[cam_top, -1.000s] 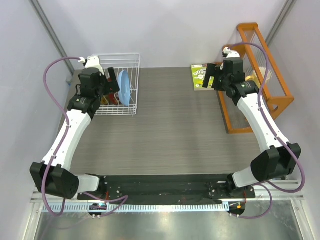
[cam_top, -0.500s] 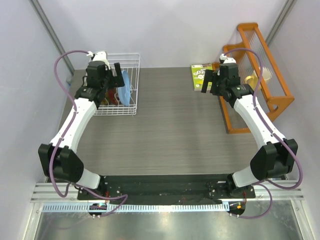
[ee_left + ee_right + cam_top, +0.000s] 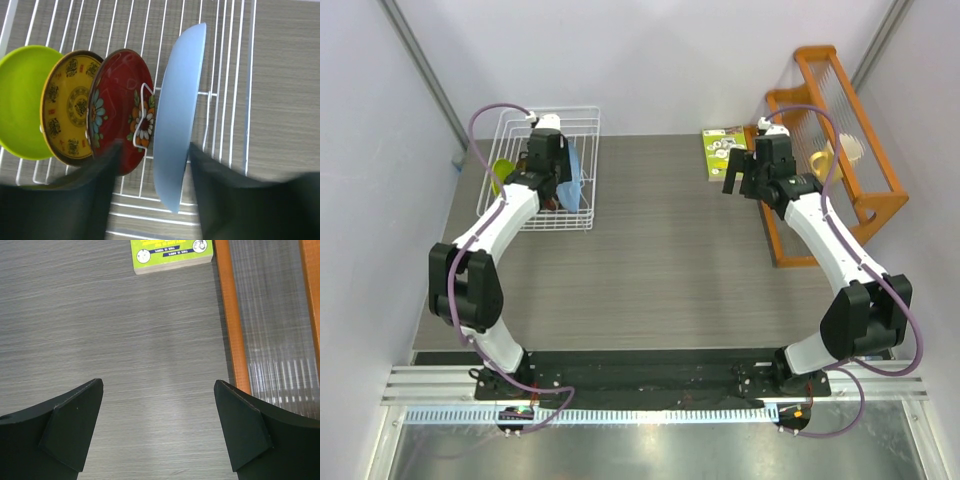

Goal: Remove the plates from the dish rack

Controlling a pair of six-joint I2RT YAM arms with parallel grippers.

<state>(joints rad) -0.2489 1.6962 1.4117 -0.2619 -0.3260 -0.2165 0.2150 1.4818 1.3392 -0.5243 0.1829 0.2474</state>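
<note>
White arm links [image 3: 830,235], black joints [image 3: 865,318]; purple cables [image 3: 480,116] along each arm; black wedge-shaped end effector fingers [image 3: 70,425].

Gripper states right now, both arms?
Left gripper: open, straddling the blue plate, not clamped yet.
Right gripper: open, holding nothing.

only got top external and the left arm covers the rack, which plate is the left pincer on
Observer: The left pincer straddles the large light blue round plate, one finger either side of its lower rim.
Operator: what's next to it
Observer: A dark red flowered plate, then a yellow patterned plate, then a lime green plate, all on edge in the white wire dish rack.
Operator: right pincer
Observer: The right pincer is open, empty, above the grey wood-grain table.
</note>
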